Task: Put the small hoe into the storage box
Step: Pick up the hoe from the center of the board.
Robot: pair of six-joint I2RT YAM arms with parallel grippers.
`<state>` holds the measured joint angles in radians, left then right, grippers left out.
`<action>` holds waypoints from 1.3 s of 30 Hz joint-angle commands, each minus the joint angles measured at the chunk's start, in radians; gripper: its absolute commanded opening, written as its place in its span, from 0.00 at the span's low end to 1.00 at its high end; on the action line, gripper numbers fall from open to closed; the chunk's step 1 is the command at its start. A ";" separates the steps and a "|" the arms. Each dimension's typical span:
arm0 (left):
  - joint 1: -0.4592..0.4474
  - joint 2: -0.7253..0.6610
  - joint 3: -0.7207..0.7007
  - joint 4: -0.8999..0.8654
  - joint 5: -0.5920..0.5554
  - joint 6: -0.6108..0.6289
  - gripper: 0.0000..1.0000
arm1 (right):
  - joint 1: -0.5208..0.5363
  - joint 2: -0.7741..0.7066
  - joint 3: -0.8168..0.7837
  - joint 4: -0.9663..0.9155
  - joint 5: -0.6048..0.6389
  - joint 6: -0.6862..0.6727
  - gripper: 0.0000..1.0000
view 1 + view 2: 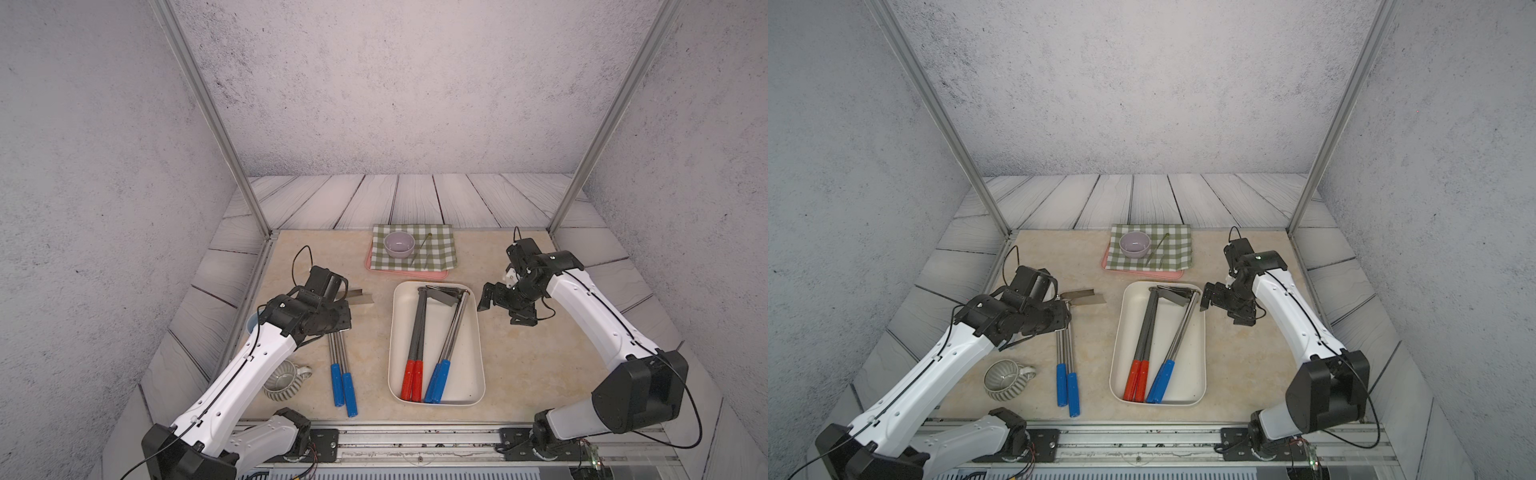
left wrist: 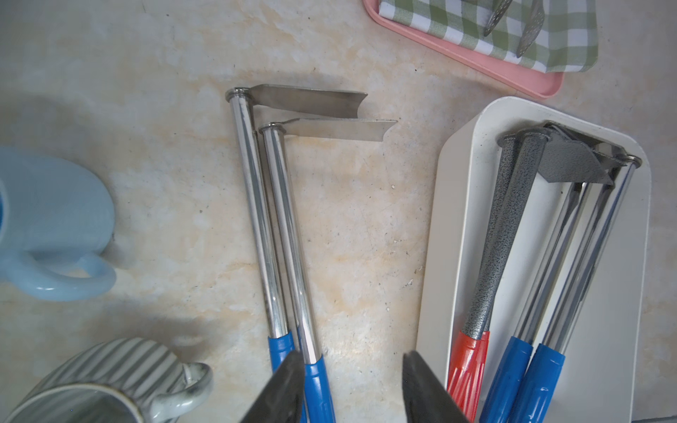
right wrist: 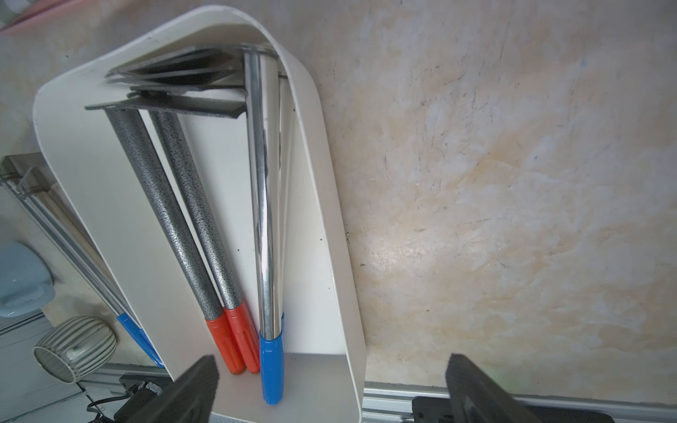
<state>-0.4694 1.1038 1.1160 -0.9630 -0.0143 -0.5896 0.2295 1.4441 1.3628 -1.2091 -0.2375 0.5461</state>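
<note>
Hovering my left gripper, half-open, empty, over the small hoes near worktop's left edge for a pick; right gripper wide open, empty, beside storage box.

Two hoes out on the tabletop, a box alongside

Two blue-handled hoes are seen lying side by side on the tabletop. The left gripper is poised over their handles, jaws parted. The storage box is filled with red-handled hoes and further blue ones.
</note>
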 commanded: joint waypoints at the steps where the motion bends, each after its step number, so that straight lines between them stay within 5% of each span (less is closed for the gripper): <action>1: 0.028 -0.002 0.031 -0.063 -0.024 0.046 0.47 | -0.017 -0.065 -0.016 0.010 -0.003 -0.026 0.99; 15: 0.213 0.104 -0.024 0.003 0.144 0.174 0.42 | -0.057 -0.161 -0.059 0.081 0.060 -0.035 0.92; 39: 0.259 0.479 -0.051 0.185 0.187 0.175 0.35 | -0.062 -0.055 -0.099 0.123 0.023 -0.106 0.91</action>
<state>-0.2283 1.5597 1.0645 -0.7849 0.1764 -0.4252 0.1726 1.3785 1.2697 -1.0908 -0.2008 0.4580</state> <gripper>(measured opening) 0.351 0.907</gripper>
